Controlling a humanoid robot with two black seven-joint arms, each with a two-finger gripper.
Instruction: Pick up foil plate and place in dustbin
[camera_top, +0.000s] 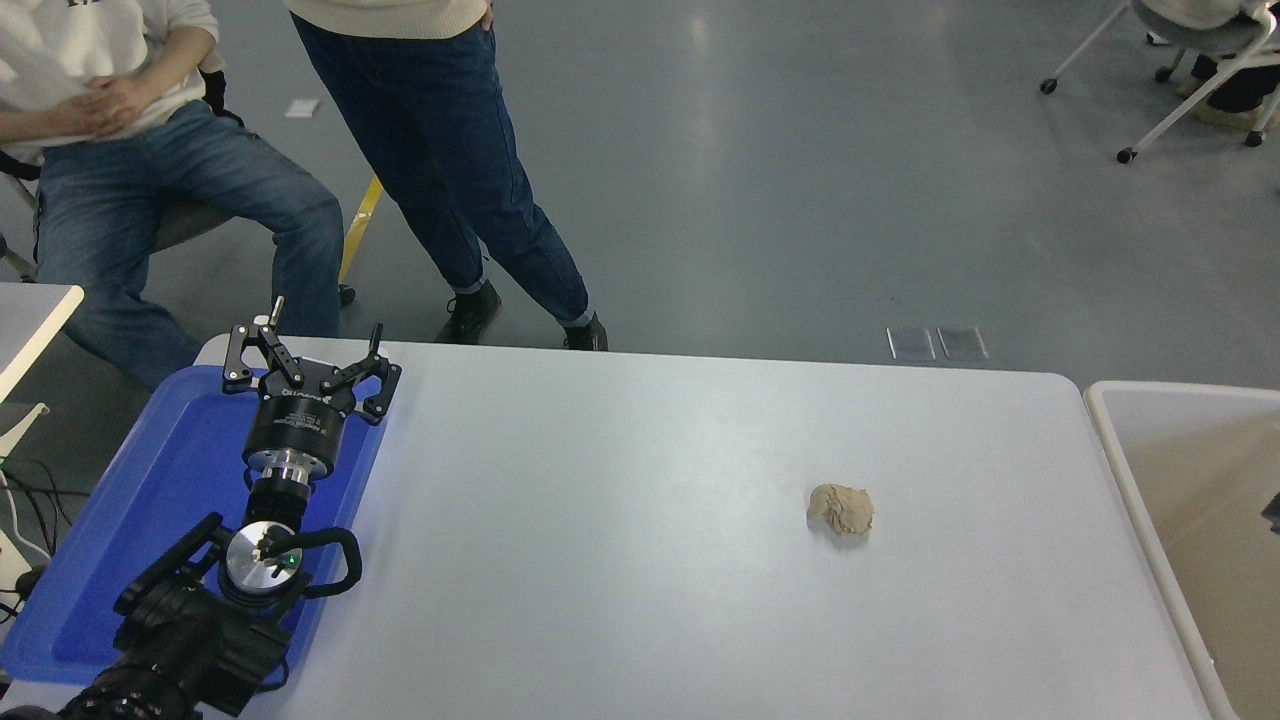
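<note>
Large rectangular dustbin, off-white rim, beige inside walls (1120, 470): right edge of frame, beside white table (640, 600). Small crumpled tan paper ball (840, 509): right of centre. Left black gripper (305, 352): lower left, above flat blue plastic tray (130, 520), jaws spread, empty; white print on body, unreadable.

Bright even overhead light, soft shadows, sharp pic.

One paper wad (841, 509), one blue tray (180, 470), one dustbin (1130, 470), two people (440, 130).

Dustbin (1120, 455) — cream-walled, table's right
</note>
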